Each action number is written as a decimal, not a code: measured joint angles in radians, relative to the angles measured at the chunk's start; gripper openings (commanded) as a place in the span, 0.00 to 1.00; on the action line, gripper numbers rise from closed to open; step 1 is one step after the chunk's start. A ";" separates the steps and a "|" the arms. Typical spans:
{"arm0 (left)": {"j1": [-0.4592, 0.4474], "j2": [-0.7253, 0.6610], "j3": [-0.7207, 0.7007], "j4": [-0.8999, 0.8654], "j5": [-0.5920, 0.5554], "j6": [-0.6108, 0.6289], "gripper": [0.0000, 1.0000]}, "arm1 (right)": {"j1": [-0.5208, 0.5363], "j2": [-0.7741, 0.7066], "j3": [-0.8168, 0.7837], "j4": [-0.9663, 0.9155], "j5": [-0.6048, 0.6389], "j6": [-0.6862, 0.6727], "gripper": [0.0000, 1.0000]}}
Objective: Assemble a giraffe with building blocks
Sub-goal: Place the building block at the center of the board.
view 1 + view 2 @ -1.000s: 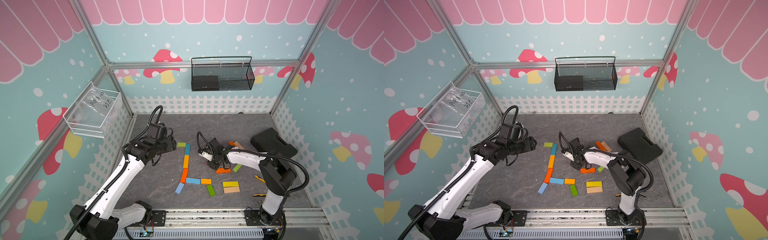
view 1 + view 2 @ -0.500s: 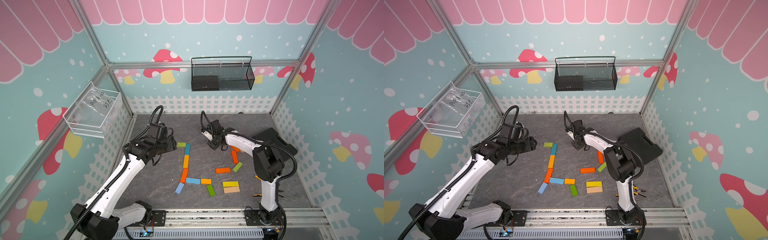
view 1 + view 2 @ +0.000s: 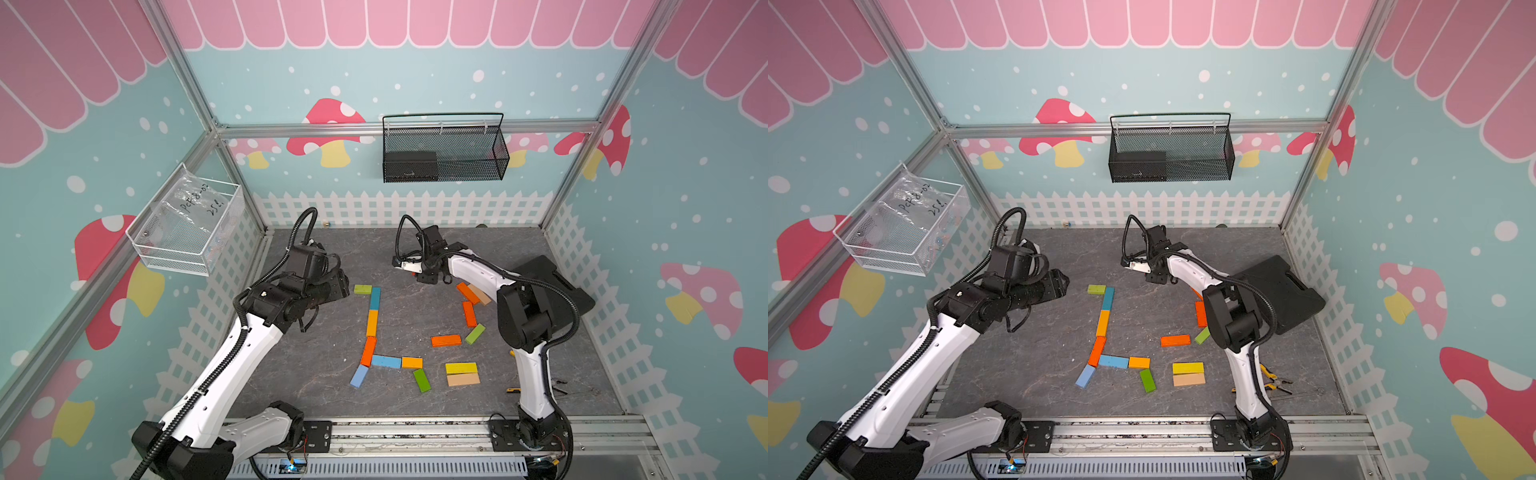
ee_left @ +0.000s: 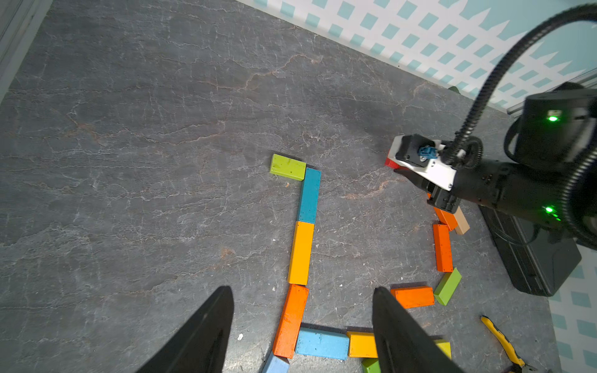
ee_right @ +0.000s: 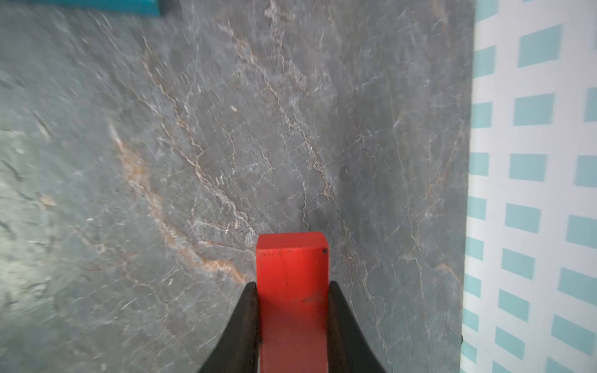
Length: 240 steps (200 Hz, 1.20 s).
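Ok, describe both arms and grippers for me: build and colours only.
Both arms share one build: the left arm and right arm have white shells on the long links and black joint housings, with black ribbed cable hose looping along them. The left gripper and right gripper have plain black tapered fingers. Green lights glow on the right arm's black joints.

I see bright, even light and soft, short shadows in both top views. Through the right wrist camera the surface blurs away from the sharp red block.
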 measured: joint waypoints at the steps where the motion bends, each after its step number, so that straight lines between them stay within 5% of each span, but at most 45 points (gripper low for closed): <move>1: 0.000 0.000 0.000 0.000 0.000 0.000 0.71 | -0.001 0.005 0.002 -0.002 -0.001 -0.003 0.05; 154: 0.019 0.031 0.002 0.000 0.008 0.001 0.71 | -0.058 0.053 -0.040 -0.015 -0.016 -0.109 0.12; 240: 0.027 0.042 0.002 0.008 0.020 0.004 0.72 | -0.097 0.011 -0.109 0.010 -0.061 -0.148 0.25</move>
